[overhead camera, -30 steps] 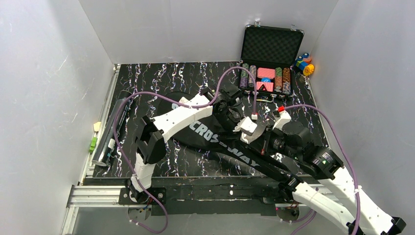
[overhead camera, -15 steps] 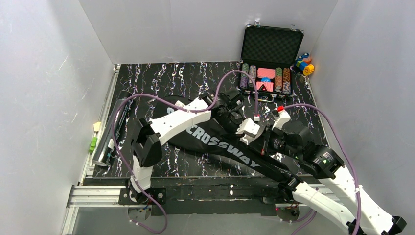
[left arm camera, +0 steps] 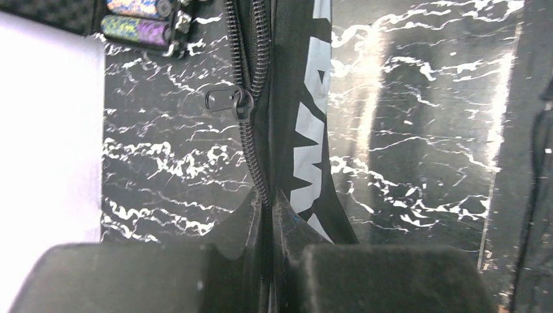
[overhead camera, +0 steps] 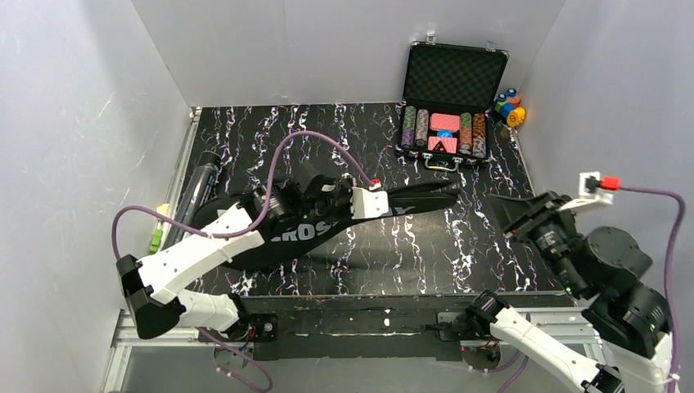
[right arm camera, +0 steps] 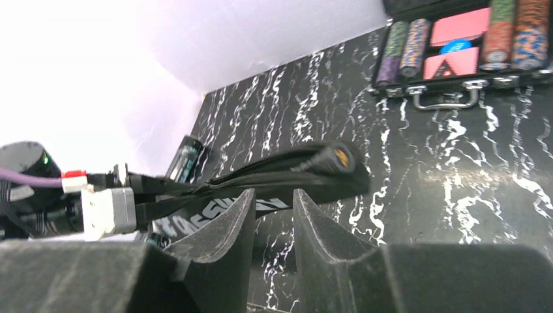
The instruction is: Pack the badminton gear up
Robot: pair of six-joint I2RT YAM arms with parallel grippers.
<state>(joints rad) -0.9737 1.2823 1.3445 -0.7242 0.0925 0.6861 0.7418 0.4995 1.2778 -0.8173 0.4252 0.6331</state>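
The long black "CROSSWAY" bag point(overhead camera: 299, 231) lies across the middle of the table, its narrow end point(right arm camera: 326, 166) pointing right and looking slightly raised. My left gripper point(overhead camera: 397, 205) is shut on the bag's zipper edge point(left arm camera: 257, 163), just behind the zipper pull point(left arm camera: 225, 101). In the left wrist view the left gripper point(left arm camera: 269, 199) pinches the zipper seam of the bag point(left arm camera: 313, 124). My right gripper point(overhead camera: 501, 214) hangs to the right of the bag, apart from it. Seen from the right wrist, that gripper point(right arm camera: 272, 195) is open and holds nothing. The dark tube point(overhead camera: 192, 205) lies along the left table edge.
An open black case of poker chips point(overhead camera: 446, 61) stands at the back right, with small coloured blocks point(overhead camera: 509, 106) beside it. Small green and yellow pieces point(overhead camera: 155, 236) sit outside the left edge. Grey walls close in three sides.
The right gripper opened, let go of the bag and pulled back to the right. The left gripper shut on the zipper edge, and the bag shifted left with the left arm.
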